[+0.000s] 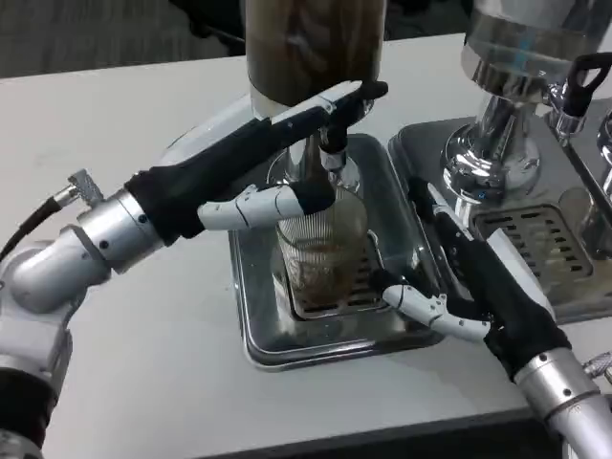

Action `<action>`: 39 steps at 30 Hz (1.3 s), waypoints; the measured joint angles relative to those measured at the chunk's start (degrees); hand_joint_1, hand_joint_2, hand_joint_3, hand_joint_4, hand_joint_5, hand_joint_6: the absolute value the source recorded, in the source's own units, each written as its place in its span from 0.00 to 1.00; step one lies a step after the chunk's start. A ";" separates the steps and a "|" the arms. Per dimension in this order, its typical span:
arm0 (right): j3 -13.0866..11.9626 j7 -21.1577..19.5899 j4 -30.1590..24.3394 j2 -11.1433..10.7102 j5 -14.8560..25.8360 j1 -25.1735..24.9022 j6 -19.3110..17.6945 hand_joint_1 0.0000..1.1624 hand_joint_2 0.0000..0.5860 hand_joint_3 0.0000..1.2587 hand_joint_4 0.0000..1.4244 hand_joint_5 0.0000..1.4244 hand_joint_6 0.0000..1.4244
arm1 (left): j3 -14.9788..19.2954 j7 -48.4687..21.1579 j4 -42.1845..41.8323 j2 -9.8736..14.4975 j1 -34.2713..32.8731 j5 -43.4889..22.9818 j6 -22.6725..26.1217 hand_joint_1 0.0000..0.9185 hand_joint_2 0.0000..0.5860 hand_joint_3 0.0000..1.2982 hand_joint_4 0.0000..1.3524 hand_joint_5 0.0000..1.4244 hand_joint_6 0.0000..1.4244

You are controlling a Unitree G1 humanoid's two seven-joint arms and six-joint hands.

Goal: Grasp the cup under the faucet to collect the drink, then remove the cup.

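A clear ribbed cup [323, 247] stands on the grate of a steel drip tray [258, 325], right under the faucet [333, 153] of a dispenser holding dark drink [311, 38]. A little brown liquid lies in the cup's bottom. My left hand [258, 158] reaches across from the left, with its fingertips [359, 96] at the faucet's black lever and its thumb in front of the cup's rim. My right hand [469, 277] lies just right of the cup with fingers stretched along the tray's edge. Its thumb tip is near the cup's base, and a gap shows between palm and cup.
A second chrome dispenser [521, 67] with its own drip tray [564, 258] stands at the right, close behind my right hand. Bare white table [143, 363] lies to the left and front of the tray.
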 measured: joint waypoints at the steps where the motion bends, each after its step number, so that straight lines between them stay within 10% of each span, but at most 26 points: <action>1: 0.00 0.04 0.32 0.07 0.03 -0.17 0.00 0.50 0.37 0.00 0.00 0.00 0.00 | 0.01 0.00 0.00 0.01 0.00 0.00 0.00 0.00 0.18 0.08 0.00 0.04 0.00; 39: 0.01 2.93 5.68 1.85 1.23 -5.10 0.00 0.48 0.40 0.00 0.00 0.00 0.00 | 0.21 -0.48 -3.46 0.99 1.21 -0.73 2.58 0.00 0.17 0.08 0.00 0.05 0.02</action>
